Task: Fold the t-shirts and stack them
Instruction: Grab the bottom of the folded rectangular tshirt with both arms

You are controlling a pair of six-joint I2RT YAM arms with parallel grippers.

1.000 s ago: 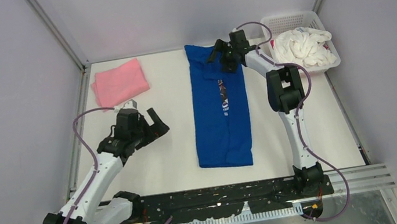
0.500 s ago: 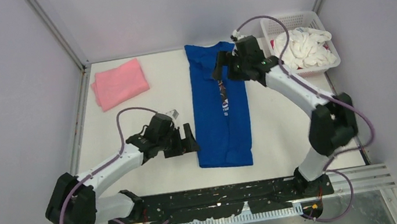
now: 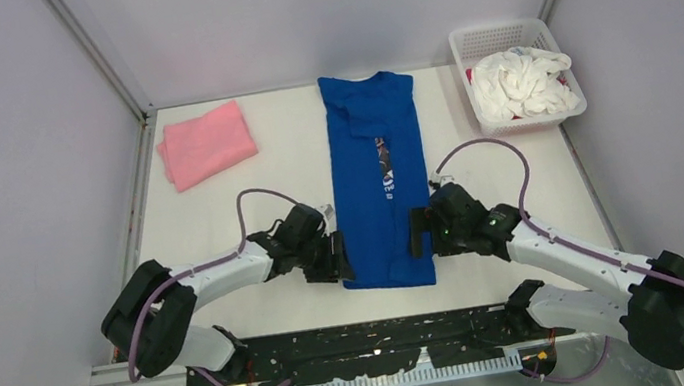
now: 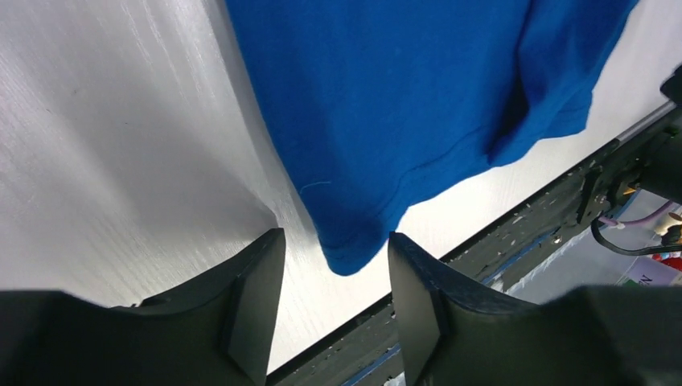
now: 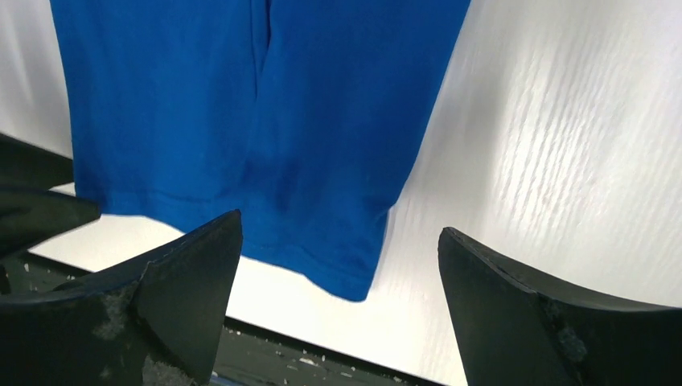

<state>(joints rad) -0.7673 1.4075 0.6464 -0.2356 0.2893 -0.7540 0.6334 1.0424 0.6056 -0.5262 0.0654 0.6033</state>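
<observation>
My left fingers (image 4: 251, 305) stood apart, and the near left corner of the blue shirt (image 4: 402, 96) lay in the gap between them. Bare tabletop (image 4: 121, 145) ran free on their outer side. My right fingers (image 5: 515, 305) were spread wide, with the shirt's near right corner showing between them and open tabletop to its right. Just on the near side of both corners ran the black base plate (image 3: 378, 334), so only a thin strip of tabletop lay between it and the hem. From above, my two arms lay low on either side of the shirt, and the space over the cloth was open. The pink shirt (image 3: 206, 143) at far left and the white basket (image 3: 506, 26) at far right sat well apart from my fingers.
</observation>
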